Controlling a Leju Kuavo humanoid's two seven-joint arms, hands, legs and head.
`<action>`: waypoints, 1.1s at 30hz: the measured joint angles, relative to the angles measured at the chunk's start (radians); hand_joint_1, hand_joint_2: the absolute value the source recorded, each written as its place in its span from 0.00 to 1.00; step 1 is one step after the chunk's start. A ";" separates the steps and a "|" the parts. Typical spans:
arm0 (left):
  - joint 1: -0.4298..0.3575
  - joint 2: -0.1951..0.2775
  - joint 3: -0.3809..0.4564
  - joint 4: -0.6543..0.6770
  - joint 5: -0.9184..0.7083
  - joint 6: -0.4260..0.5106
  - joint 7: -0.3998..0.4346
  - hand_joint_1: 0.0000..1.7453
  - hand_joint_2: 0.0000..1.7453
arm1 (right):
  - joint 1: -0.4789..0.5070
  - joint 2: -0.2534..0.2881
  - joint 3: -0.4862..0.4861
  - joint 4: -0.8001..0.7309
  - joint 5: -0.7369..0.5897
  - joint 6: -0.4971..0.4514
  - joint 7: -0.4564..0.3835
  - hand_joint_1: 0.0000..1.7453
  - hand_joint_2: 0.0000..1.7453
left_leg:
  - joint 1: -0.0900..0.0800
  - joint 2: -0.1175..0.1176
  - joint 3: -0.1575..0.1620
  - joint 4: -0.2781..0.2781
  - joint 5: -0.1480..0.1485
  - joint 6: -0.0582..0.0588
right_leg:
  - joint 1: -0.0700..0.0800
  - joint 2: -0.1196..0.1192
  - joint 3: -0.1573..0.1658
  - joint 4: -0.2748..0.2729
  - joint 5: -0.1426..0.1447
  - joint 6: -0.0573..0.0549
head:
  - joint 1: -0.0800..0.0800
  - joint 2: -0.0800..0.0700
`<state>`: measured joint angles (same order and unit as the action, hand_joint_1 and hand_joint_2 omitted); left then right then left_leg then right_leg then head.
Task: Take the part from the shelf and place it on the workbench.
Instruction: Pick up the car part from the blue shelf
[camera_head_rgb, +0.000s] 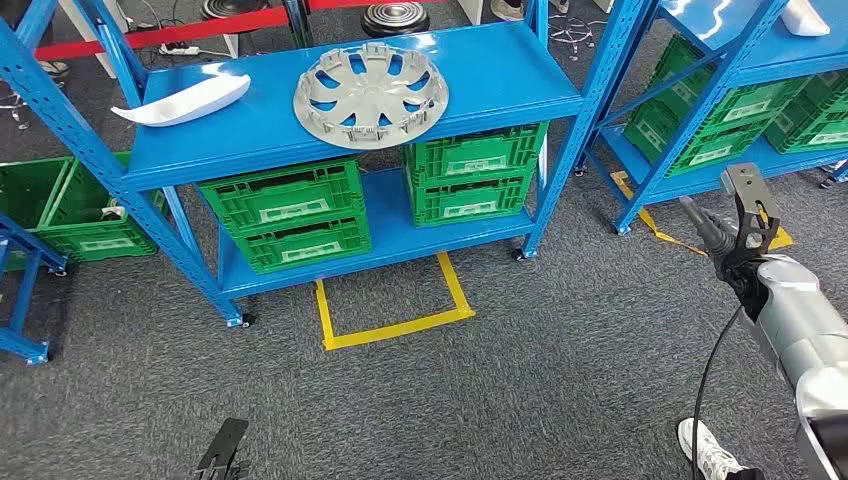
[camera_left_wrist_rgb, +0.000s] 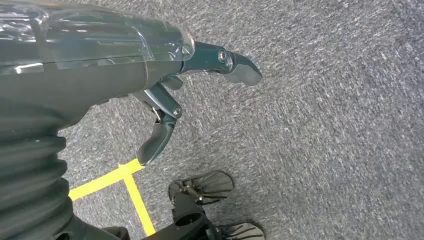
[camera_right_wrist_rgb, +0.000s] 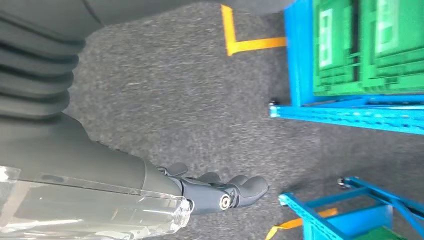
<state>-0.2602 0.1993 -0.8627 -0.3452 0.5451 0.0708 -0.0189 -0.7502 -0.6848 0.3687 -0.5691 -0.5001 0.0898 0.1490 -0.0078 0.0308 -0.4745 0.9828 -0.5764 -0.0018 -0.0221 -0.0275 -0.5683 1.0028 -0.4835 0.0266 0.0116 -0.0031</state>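
A silver wheel cover (camera_head_rgb: 370, 95) lies flat on the top board of the blue shelf (camera_head_rgb: 260, 140). To its left lies a curved white part (camera_head_rgb: 182, 103). My right hand (camera_head_rgb: 735, 225) is raised at the right, well short of the shelf, fingers stretched out and holding nothing. The right wrist view has this hand (camera_right_wrist_rgb: 220, 192) over grey carpet near a blue rack foot (camera_right_wrist_rgb: 350, 112). My left hand (camera_left_wrist_rgb: 165, 100) hangs low over the carpet with its fingers apart and nothing in them; yellow tape (camera_left_wrist_rgb: 125, 177) lies beneath it.
Green crates (camera_head_rgb: 285, 210) (camera_head_rgb: 470, 175) fill the shelf's lower board. A second blue shelf (camera_head_rgb: 700, 110) with green crates stands at the right, another crate (camera_head_rgb: 60, 205) at the left. A yellow tape square (camera_head_rgb: 395, 315) marks the carpet before the shelf. A person's shoe (camera_head_rgb: 705, 450) is at lower right.
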 joint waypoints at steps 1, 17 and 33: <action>0.001 0.000 0.000 0.001 0.003 -0.007 0.001 0.00 1.00 | -0.004 -0.001 -0.007 -0.003 -0.002 0.011 -0.012 0.00 1.00 | 0.000 0.000 -0.001 0.000 0.000 0.000 | 0.000 0.000 0.000 0.000 0.000 0.000 | 0.000 0.000; 0.019 0.024 0.006 0.028 -0.020 -0.063 -0.063 0.00 1.00 | -0.554 0.041 0.025 -0.433 0.411 0.459 -0.084 0.00 1.00 | -0.002 0.032 -0.007 -0.001 0.001 0.002 | -0.003 0.015 -0.011 0.005 0.003 0.002 | -0.001 0.000; 0.001 0.015 0.006 0.034 -0.044 -0.062 -0.042 0.00 1.00 | -0.620 0.109 0.232 -0.832 0.571 0.462 -0.069 0.00 1.00 | -0.003 0.004 -0.006 0.000 0.001 0.002 | -0.003 0.007 -0.010 0.002 0.003 0.001 | -0.002 0.000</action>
<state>-0.2594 0.2142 -0.8564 -0.3111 0.5013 0.0091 -0.0613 -1.3706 -0.5757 0.6010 -1.4014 0.0713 0.5520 0.0802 -0.0106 0.0344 -0.4800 0.9829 -0.5751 0.0000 -0.0250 -0.0203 -0.5787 1.0052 -0.4802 0.0271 0.0093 -0.0031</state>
